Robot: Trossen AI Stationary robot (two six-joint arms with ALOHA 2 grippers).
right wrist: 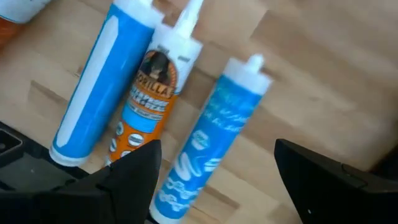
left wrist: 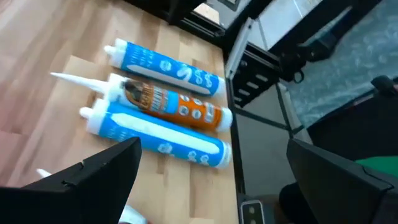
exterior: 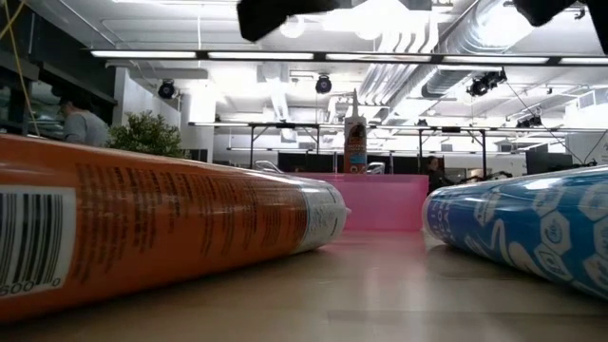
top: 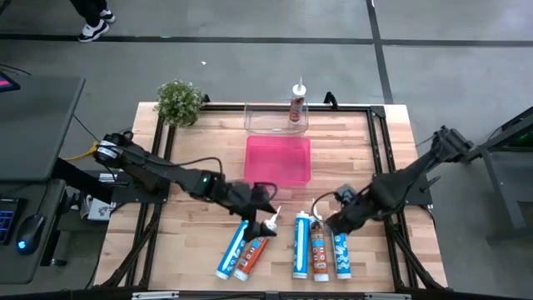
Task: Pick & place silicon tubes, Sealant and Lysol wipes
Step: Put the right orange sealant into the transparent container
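Three tubes lie side by side on the table's near right: a blue one (top: 300,246), an orange-and-white sealant tube (top: 320,248) and a blue one (top: 341,252). They also show in the right wrist view (right wrist: 202,149). Two more tubes, a blue one (top: 228,252) and an orange one (top: 252,252), lie at the near middle. My left gripper (top: 265,215) hangs open above the nozzle ends of these two. My right gripper (top: 331,222) hangs open over the nozzle ends of the three (right wrist: 217,186). Another tube (top: 297,104) stands upright in a clear bin (top: 258,121).
A pink tray (top: 277,158) sits in the table's middle, just nearer than the clear bin. A small potted plant (top: 179,100) stands at the far left corner. Black frame rails run along the table's edges. A person's shoes (top: 96,25) show on the floor beyond.
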